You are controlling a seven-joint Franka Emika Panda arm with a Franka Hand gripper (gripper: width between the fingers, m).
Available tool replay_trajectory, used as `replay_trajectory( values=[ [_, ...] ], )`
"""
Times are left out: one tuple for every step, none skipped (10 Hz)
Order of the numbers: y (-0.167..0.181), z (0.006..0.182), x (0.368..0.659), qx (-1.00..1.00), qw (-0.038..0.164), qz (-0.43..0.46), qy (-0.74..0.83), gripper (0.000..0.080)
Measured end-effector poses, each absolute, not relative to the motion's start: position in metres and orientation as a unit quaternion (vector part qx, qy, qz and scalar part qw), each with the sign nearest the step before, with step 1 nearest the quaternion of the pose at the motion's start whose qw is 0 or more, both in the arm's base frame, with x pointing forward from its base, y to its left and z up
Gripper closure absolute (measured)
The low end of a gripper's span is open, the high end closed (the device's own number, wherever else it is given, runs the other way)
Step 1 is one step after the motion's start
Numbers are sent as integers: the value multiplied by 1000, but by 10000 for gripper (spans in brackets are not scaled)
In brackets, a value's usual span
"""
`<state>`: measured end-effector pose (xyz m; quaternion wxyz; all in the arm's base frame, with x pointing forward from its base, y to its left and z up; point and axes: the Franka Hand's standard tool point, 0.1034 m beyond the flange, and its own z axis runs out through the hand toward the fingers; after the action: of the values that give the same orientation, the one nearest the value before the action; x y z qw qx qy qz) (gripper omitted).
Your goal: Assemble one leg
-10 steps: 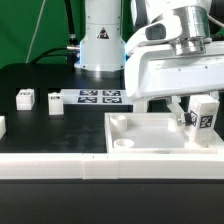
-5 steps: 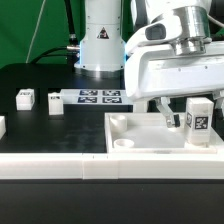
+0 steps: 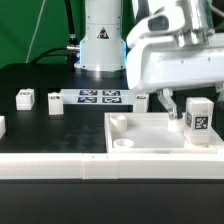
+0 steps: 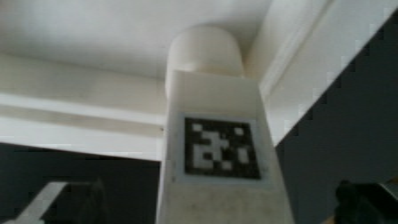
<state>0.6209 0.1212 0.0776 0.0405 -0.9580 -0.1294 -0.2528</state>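
Starting from the exterior view's left on the black table (image 3: 40,135): one small tagged white block (image 3: 25,97), then a second block (image 3: 55,102) just beside the marker board (image 3: 100,97). Further right, a large white tray-like part (image 3: 135,128), with the leg (image 3: 200,116) standing upright inside it near its rim on the exterior view's right, tag facing the camera. Straddling the leg, the gripper (image 4: 205,200): in the wrist view, fingers (image 4: 47,200) spread wide to either side of the post, dark gaps between, gripping nothing.
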Motion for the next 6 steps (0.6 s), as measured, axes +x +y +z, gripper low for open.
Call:
replay_trajectory(
  values=[
    [120,84,623,-957,40,-256,-129,150],
    [120,87,623,-959,41,-250,-130,150],
    [122,85,622,-962,43,-236,-132,150],
    [122,85,623,-962,43,-237,-132,150],
    [125,81,619,-967,46,-210,-135,150],
    [127,80,617,-975,52,-166,-137,150]
  ],
)
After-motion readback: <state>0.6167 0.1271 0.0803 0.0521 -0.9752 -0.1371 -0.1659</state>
